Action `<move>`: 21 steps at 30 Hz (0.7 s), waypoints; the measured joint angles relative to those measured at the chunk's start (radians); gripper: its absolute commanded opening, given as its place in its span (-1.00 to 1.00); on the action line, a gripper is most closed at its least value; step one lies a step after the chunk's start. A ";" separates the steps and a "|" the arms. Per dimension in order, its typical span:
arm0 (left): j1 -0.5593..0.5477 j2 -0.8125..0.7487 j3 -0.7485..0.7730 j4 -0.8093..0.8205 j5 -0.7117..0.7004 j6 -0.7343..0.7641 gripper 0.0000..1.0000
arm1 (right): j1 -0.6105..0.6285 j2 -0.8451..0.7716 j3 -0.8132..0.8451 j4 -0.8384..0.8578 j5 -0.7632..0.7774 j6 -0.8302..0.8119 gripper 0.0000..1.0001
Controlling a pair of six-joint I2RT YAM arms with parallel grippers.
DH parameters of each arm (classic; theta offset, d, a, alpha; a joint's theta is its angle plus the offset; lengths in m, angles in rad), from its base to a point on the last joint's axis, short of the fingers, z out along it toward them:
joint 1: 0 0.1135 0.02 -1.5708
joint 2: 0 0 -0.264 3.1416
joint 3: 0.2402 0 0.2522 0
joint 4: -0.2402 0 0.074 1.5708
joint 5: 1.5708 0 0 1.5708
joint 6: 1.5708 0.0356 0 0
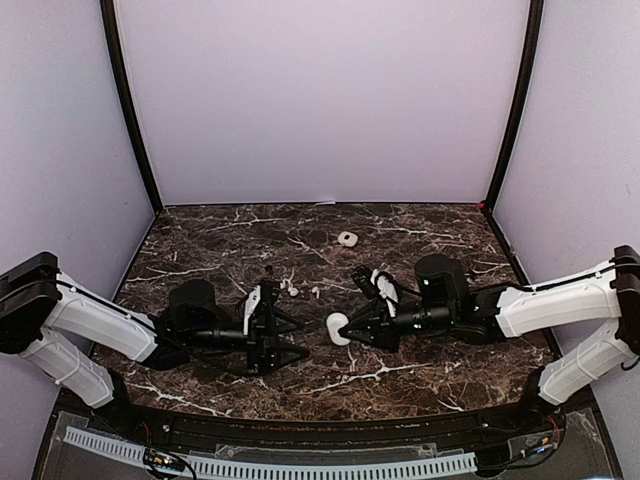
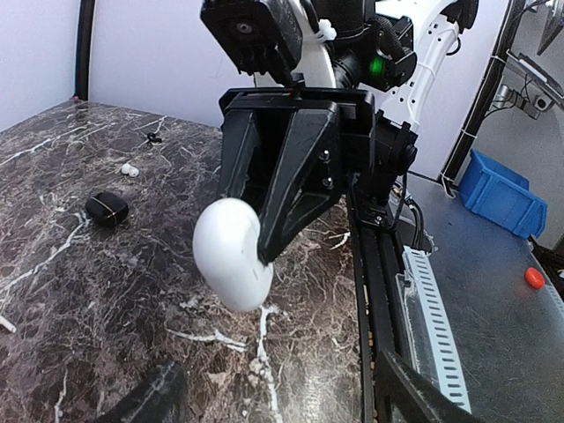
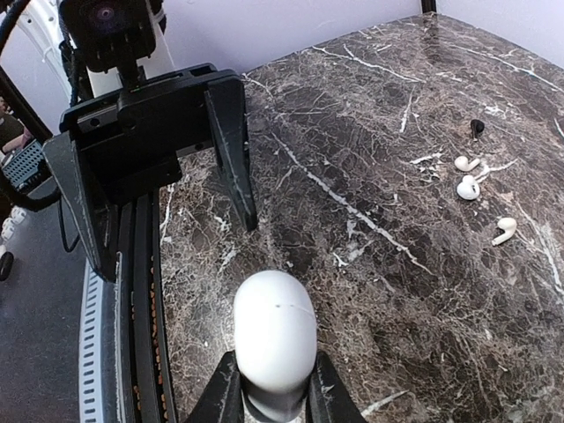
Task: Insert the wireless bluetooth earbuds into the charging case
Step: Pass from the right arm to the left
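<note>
Three glossy white earbuds, likely light, slippery and best pinched by the stem, lie in the middle of the surface, while the right gripper pinches the charging case toward its near edge, the left gripper spread.

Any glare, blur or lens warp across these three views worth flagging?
Top view: the slotted rail bows, so wide-lens warp; black arms blend into the dark marble table. Left wrist view: the white case reads bright with little surface detail; the camera's own fingers are dark and soft at the bottom edge. Right wrist view: sharp, even light, earbuds distinct.
</note>
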 measured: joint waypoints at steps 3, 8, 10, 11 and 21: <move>-0.009 0.050 0.038 0.010 0.000 0.003 0.53 | 0.000 0.022 0.012 0.000 -0.018 -0.007 -0.74; -0.010 0.087 0.047 0.035 -0.002 0.026 0.96 | 0.000 0.029 0.022 -0.018 -0.055 -0.042 -0.73; -0.009 0.082 0.029 0.069 -0.002 0.042 0.98 | 0.000 0.030 0.030 -0.029 -0.061 -0.062 -0.72; -0.010 0.077 0.010 0.092 -0.002 0.049 0.98 | 0.000 0.032 0.036 -0.037 -0.064 -0.070 -0.71; -0.009 0.000 -0.123 0.206 -0.065 0.062 0.94 | 0.011 0.041 0.073 -0.119 -0.073 -0.156 -0.70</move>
